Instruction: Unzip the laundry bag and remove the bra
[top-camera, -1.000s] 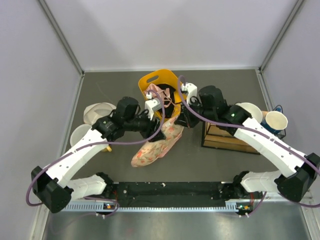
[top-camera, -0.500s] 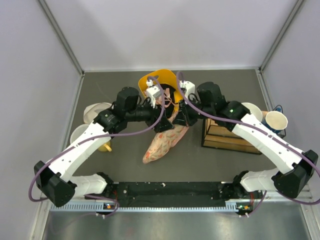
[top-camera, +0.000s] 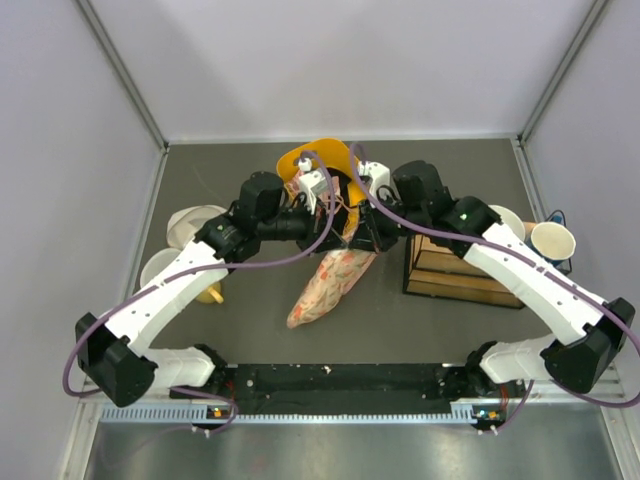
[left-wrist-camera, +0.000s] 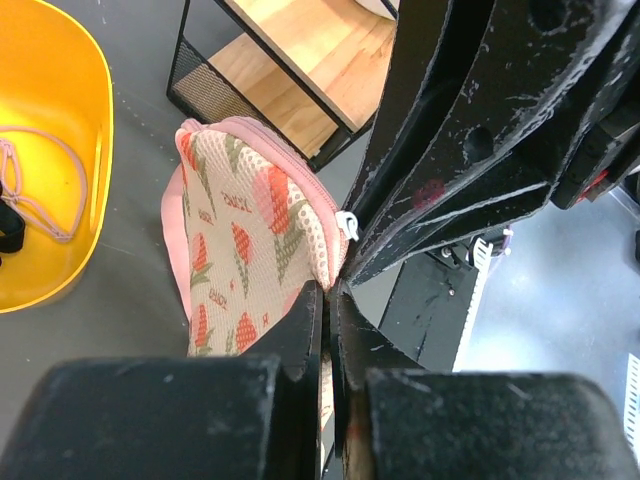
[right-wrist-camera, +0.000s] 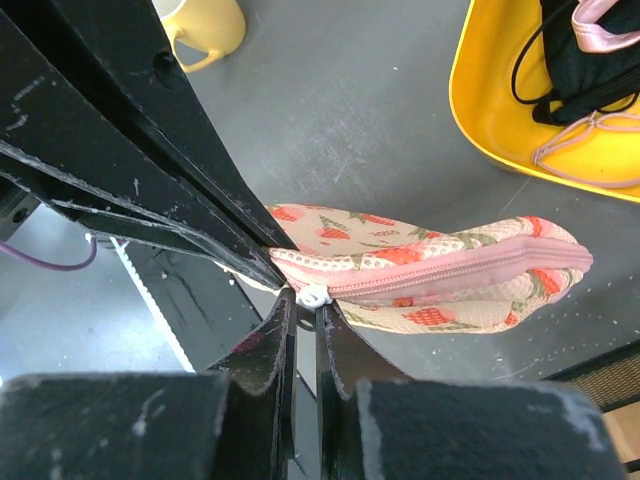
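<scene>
Since a second ago the left gripper (top-camera: 335, 222) has swung in beside the right gripper (top-camera: 356, 232) and closed, and the laundry bag (top-camera: 325, 285) now hangs narrower, edge-on. From above, we see the bag's top lifted between the two grippers, just beside the yellow basket (top-camera: 300, 160), with its lower end trailing toward the near table (top-camera: 450, 330). Its zip is closed and no bra shows. On the left wrist view, the fingers (left-wrist-camera: 305, 320) are pinched together on the bag's pink edging, just below the white zip pull (left-wrist-camera: 348, 225). On the right wrist view, those fingers (right-wrist-camera: 275, 335) press together with the pull at their tips. We judge the risk lies in drawing apart. Both grips hold only slivers, close together, so the edging or the pull could slip free and the bag drop, or bunched fabric could jam the slider.
</scene>
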